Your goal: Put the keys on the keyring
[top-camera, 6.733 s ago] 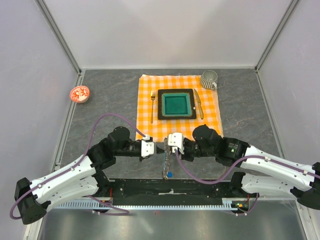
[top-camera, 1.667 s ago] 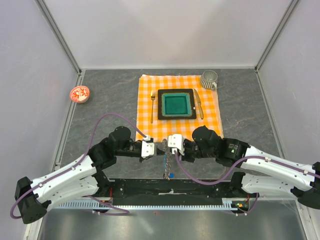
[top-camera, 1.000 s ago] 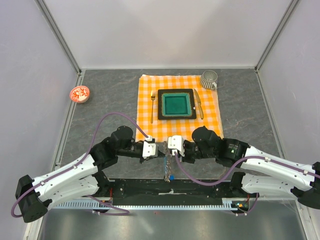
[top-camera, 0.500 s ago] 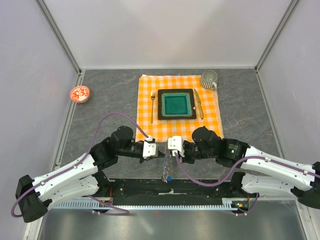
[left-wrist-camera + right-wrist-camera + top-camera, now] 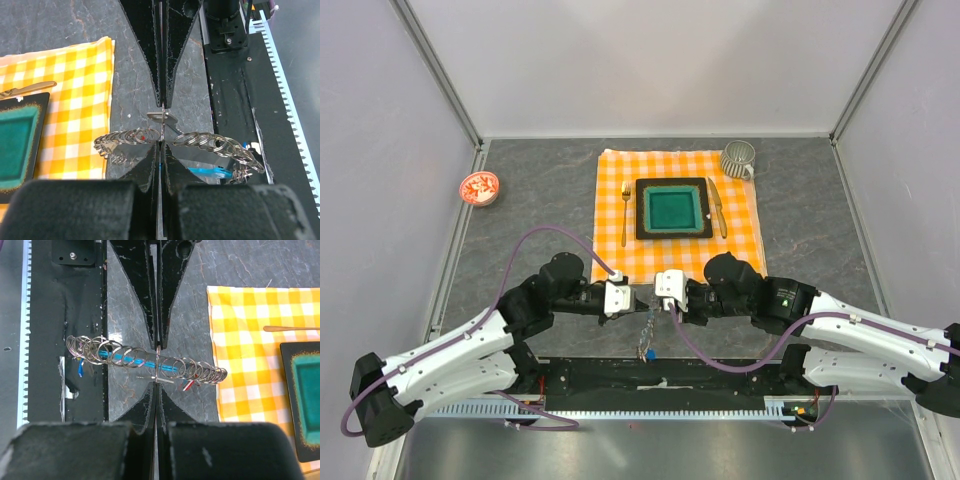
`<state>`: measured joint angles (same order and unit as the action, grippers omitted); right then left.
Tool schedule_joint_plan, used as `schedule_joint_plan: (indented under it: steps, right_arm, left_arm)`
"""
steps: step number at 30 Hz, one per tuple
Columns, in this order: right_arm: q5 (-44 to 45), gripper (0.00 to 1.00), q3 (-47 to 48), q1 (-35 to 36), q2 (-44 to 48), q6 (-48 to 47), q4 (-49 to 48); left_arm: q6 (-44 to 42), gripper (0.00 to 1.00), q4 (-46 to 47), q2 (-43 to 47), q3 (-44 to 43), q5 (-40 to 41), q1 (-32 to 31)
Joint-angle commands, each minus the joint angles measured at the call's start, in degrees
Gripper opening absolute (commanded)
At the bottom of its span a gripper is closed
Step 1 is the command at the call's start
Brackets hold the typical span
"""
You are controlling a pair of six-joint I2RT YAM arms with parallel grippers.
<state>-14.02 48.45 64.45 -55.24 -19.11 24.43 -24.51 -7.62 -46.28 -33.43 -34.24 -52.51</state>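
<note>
Both pairs of jaws are pressing shut tip to tip above the bench's [image 5: 540, 200] near edge, the left gripper [image 5: 160, 150] pinching the dangling keyring [image 5: 125, 357] and the right gripper [image 5: 157, 390] what looks like a small key [image 5: 166, 381], which wants sliding steadily along the wire.
</note>
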Motion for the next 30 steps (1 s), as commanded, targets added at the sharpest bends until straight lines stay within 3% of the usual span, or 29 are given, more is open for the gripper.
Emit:
schedule_joint_plan:
  steps: [1,30]
  right_arm:
    - [1.9,0.0,0.1,0.5,-0.2,0.7,-2.3]
    - [3.3,0.0,0.2,0.5,-0.6,1.0,-2.4]
  left_arm:
    - [-0.4,0.02,5.4,1.7,-1.8,0.0,-0.3]
    - [0.1,0.02,5.9,1.9,-1.6,-0.4,-0.2]
